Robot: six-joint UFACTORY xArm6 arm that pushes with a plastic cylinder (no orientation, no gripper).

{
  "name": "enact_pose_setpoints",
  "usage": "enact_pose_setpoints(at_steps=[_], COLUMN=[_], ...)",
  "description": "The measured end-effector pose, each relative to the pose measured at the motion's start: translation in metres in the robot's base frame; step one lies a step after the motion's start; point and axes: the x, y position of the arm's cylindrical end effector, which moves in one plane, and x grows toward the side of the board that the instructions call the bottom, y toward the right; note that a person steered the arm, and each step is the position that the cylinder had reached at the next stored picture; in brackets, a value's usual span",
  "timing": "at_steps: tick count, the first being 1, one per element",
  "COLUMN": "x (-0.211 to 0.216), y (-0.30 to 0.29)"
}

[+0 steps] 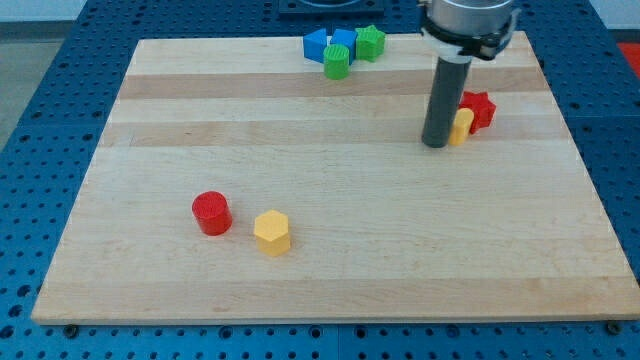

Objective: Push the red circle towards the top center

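Red circle (211, 213) low on the board's (330, 270) left, just beside yellow hexagon (271, 232). My tip (436, 145), bare rod holding nothing, well apart at upper right, seemingly touching a half-hidden yellow block (462, 127). Probably light, rigid, easy-sliding; best pushed from lower-left edge.

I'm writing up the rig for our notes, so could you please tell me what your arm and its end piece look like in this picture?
Only the arm's lower end shows, at the view's top right: a silver-grey metal collar with a black band. Below it hangs a straight, smooth, dark grey rod, round in section, ending in my tip. No cables or markings show. My tip sits just to the left of a yellow block.
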Motion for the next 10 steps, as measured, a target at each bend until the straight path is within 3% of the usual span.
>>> enact_pose_setpoints(at_steps=[1, 3, 4, 6, 7, 8, 9, 10], x=[-0.002, -0.019, 0.008, 0.019, 0.076, 0.131, 0.145, 0.129], y=[0.020, -0.025, -0.083, -0.315, -0.416, -0.421, -0.351, -0.264])
